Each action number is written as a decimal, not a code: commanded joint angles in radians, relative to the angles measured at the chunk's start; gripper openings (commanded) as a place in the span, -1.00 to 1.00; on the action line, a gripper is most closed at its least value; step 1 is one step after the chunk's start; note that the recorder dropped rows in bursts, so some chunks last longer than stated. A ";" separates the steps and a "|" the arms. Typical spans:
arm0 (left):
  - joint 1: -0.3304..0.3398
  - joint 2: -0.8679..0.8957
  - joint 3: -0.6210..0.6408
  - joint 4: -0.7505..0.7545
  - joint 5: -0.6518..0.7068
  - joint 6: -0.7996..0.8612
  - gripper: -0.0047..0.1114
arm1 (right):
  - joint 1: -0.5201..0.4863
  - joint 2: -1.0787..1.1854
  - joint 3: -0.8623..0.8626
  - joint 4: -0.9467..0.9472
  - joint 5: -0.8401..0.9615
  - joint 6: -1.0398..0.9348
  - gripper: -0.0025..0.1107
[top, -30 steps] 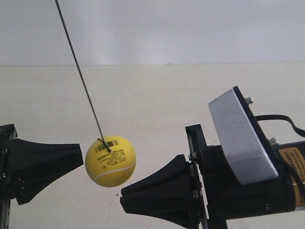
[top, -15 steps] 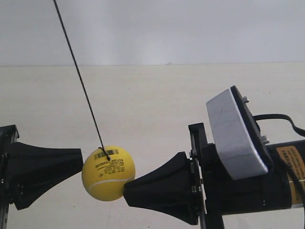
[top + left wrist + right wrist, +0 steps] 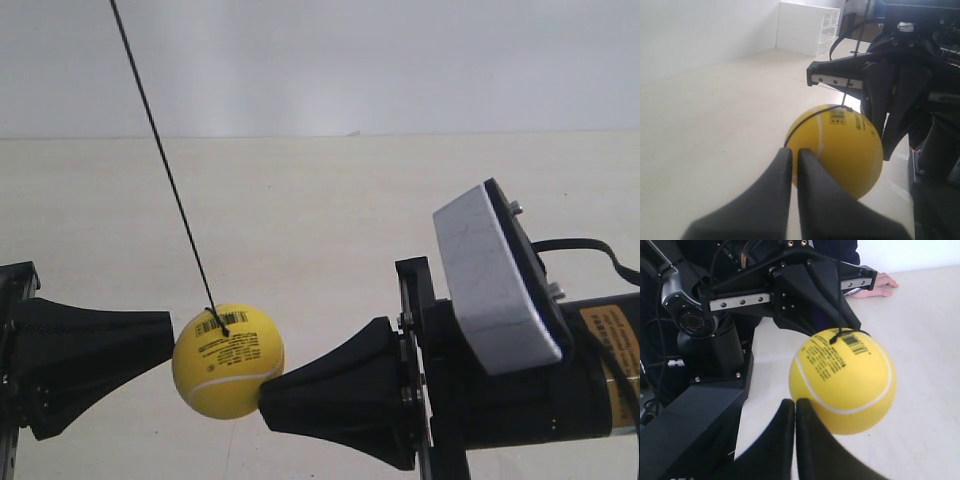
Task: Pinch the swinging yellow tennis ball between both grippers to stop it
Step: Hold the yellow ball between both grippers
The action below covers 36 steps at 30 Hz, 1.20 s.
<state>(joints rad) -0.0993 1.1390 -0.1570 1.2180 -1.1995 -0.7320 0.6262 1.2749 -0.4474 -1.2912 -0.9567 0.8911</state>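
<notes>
The yellow tennis ball point(image 3: 228, 360) hangs low on a thin black string point(image 3: 165, 170), barcode and print facing up. It sits between two black horn-shaped heads. The horn at the exterior view's left point(image 3: 168, 340) meets its left side. The horn at the exterior view's right point(image 3: 268, 392) presses its lower right side. In the left wrist view my left gripper point(image 3: 794, 153) is shut, tips against the ball point(image 3: 840, 147), with the other head point(image 3: 890, 95) just behind it. My right gripper point(image 3: 795, 403) is shut too, tips touching the ball point(image 3: 845, 380).
A grey block point(image 3: 495, 285) and a black cable point(image 3: 590, 248) sit on the arm at the exterior view's right. A white drawer unit point(image 3: 810, 25) stands far off by the wall. A person's hand point(image 3: 882, 281) rests on the pale surface behind the arms.
Since one second ago the horn at the exterior view's right moved slightly up against the ball, and the ball shifted slightly left and down. Over the last half second nothing visibly moved.
</notes>
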 commanded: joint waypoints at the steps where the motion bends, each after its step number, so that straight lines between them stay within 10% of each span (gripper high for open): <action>1: -0.003 0.003 0.004 0.012 -0.022 0.002 -0.84 | 0.002 0.003 -0.003 0.017 0.003 -0.010 -0.96; 36: -0.003 0.003 0.004 -0.078 0.097 -0.038 -0.84 | 0.002 0.003 -0.003 0.017 0.074 -0.017 -0.96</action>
<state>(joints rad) -0.0993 1.1390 -0.1570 1.1709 -1.1325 -0.7502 0.6262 1.2749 -0.4474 -1.2798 -0.8983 0.8807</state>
